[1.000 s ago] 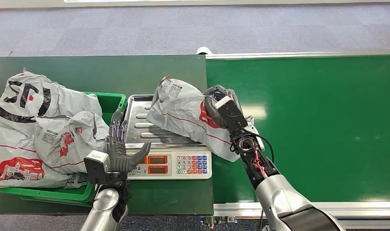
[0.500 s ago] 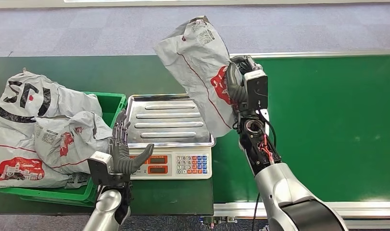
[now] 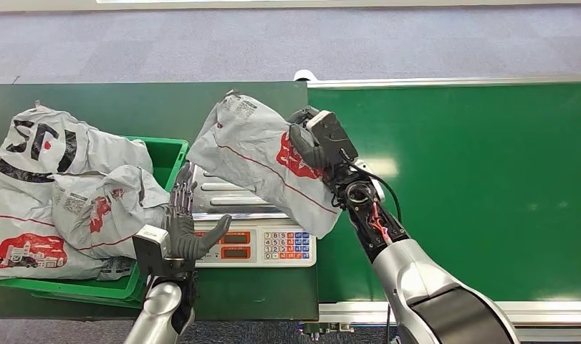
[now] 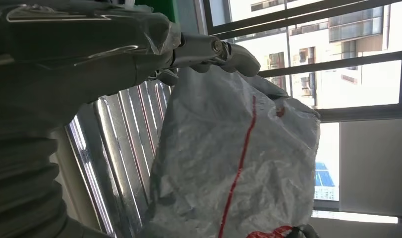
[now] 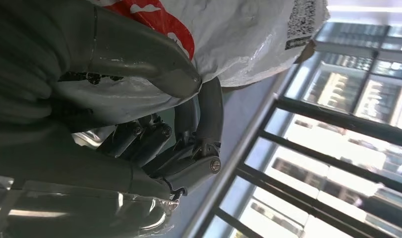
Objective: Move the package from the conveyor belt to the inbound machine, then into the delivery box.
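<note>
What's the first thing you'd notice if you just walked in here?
The right robot hand holds a crinkly grey package with a red logo over the shiny metal scale tray. Further left, a green box overflows with more grey packages, and the left robot hand is open beside it.

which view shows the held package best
The head view: the whole package shows over the scale, gripped by the right hand. The left wrist view shows its crumpled side with a red stripe; the right wrist view shows a corner with a label.
</note>
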Robot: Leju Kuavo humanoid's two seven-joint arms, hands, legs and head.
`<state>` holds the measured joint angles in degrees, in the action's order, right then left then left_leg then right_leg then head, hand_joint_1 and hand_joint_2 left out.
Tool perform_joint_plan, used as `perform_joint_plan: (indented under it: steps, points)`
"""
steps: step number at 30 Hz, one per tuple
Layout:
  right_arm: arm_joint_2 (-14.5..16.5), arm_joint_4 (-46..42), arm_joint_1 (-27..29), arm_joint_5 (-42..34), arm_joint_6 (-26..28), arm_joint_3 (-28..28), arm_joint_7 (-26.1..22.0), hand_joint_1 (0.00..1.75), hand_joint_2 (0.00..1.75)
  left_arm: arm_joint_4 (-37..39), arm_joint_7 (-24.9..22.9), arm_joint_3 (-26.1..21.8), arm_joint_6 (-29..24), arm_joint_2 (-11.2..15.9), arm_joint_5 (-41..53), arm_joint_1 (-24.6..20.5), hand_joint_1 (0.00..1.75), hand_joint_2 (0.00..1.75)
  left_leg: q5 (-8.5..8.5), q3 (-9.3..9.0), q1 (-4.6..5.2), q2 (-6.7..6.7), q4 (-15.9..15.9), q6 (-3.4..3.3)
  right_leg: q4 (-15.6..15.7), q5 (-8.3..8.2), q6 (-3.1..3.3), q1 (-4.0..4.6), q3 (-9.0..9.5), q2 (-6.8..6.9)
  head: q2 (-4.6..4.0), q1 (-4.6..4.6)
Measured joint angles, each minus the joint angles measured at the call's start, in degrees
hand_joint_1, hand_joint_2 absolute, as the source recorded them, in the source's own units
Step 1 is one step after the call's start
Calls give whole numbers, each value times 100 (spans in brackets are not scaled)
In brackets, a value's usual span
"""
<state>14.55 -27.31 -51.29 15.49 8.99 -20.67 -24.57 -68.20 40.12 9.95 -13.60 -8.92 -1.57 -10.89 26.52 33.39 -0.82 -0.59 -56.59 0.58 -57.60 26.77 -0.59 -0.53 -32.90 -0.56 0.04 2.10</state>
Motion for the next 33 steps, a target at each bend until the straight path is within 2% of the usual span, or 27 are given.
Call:
perform_joint_plan:
  steps: [2,4,6,8,11,20,24,26,28,33]
  points:
    - [12,162,-28,133,-575,-191,434,175,175,37,-1,-4,48,5,21,-12,0,175,0,0,0,1,0,0,0,0,0,0,0,0,0,0]
    - [35,372,-39,226,-1223,-447,812,87,175,92,-1,-11,93,8,53,-24,0,175,0,0,0,2,0,0,0,0,0,0,-1,-1,0,-1]
    - [53,477,-38,261,-1382,-584,949,0,87,115,-2,-16,97,7,85,-21,0,175,0,-1,0,3,0,0,0,0,0,0,0,-1,0,-1]
    - [58,504,-38,317,-1210,-645,1044,0,0,108,-14,-22,92,7,115,-1,0,175,0,-1,0,2,0,0,0,0,0,0,0,-1,-1,-1]
    - [58,520,-36,331,-860,-678,1018,0,0,81,-48,-32,91,4,154,54,0,175,0,-1,0,1,0,0,0,0,0,0,-1,-1,0,-1]
    - [27,490,-3,287,490,-643,356,0,0,14,-84,-65,81,-18,218,132,0,175,0,-1,0,2,0,0,0,0,0,0,-1,-1,0,-1]
    - [20,410,23,394,1168,-604,115,0,175,3,-84,-87,51,-31,219,153,0,175,0,-1,0,2,0,0,0,0,0,0,-2,-1,0,-1]
    - [19,288,81,477,1904,-578,-207,0,175,-4,-83,-94,-3,-39,212,161,0,175,0,-1,0,1,0,0,0,0,0,0,-1,-1,0,-2]
    - [19,94,154,444,2301,-524,-427,0,175,-10,-83,-102,-41,-41,192,164,0,175,0,-1,0,5,0,0,0,0,0,0,-2,-2,0,-1]
    - [-22,-284,449,407,1442,-498,-17,0,175,-13,-58,-105,-33,-32,156,162,0,175,1,-2,0,5,0,0,0,0,0,0,-3,-4,0,-1]
